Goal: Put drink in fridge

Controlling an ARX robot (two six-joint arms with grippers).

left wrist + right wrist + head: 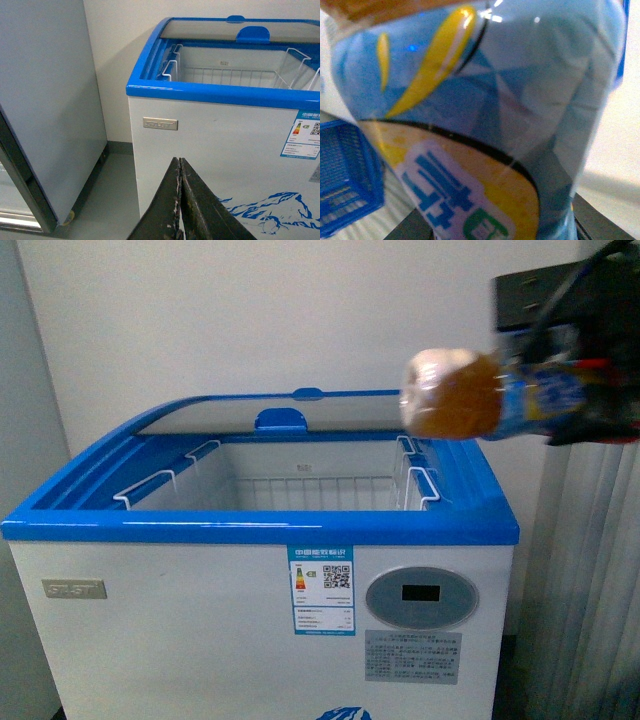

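Front view shows us the right gripper (592, 390) as a dark, blurred mass high beside the fridge's right side, clamped around the labelled half of the bottle (470, 395). The bottle lies on its side in the air. Its amber-filled rounded end points toward the middle of the fridge (250, 525), and it sits above the right rear part of the blue rim, not inside. We cannot tell how far it is in front of the opening.

In the right wrist view the bottle's blue and yellow label (485, 100) fills nearly the whole picture. Part of a blue mesh basket (345, 175) shows past it.

The left gripper (179, 172) shows in the left wrist view with its two dark fingers pressed together and nothing between them. It is low down in front of the fridge's white front wall, near the left corner.

The fridge's curved glass lid (250, 415) is slid to the back, and its blue handle (281, 419) is at the centre. White wire baskets (160, 480) hang along the inner walls. On the front wall we see an energy sticker (321, 604) and an oval grey display (421, 597) beside it. A grey cabinet (50, 100) stands just left of the fridge on the floor (110, 200).
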